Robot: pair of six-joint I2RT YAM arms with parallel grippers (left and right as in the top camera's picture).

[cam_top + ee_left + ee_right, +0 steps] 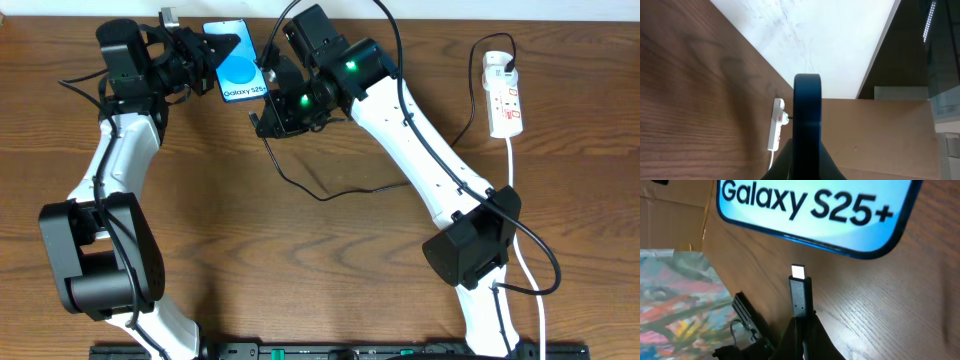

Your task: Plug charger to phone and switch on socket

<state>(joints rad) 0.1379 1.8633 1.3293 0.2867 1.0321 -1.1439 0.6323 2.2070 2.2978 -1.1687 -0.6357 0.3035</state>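
Up at the far edge of the brown wooden table (300, 280), a bit left of centre, you've got the slim black-bezelled phone (238, 62) with the light blue screen reading "Galaxy S25+". Your left claw (212, 58) is pressed onto its left side, pinching it. On the left wrist cam the phone shows as a dark blue slab, edge-on between the two fingers (782, 165). Just right of the phone and a little nearer, your right claw (802, 332) is clamped on the long thin black charger cable (300, 185), right behind its small connector tip (800, 292). That tip, with its shiny metal end, points at the phone's short edge below the lettering. It's close but not touching, with a strip of bare wood between them. The rest of the cable drops from the claw toward the near side, then loops across the middle of the table toward the right arm (430, 170). Way over at the far right, well apart from all that, lies the white elongated power strip (503, 95) with red rocker switches (511, 101). A white plug with a black cable (510, 68) sits at its far end and its white cord (515, 190) trails toward the near edge. Can't tell which way the switches are flipped from these views.
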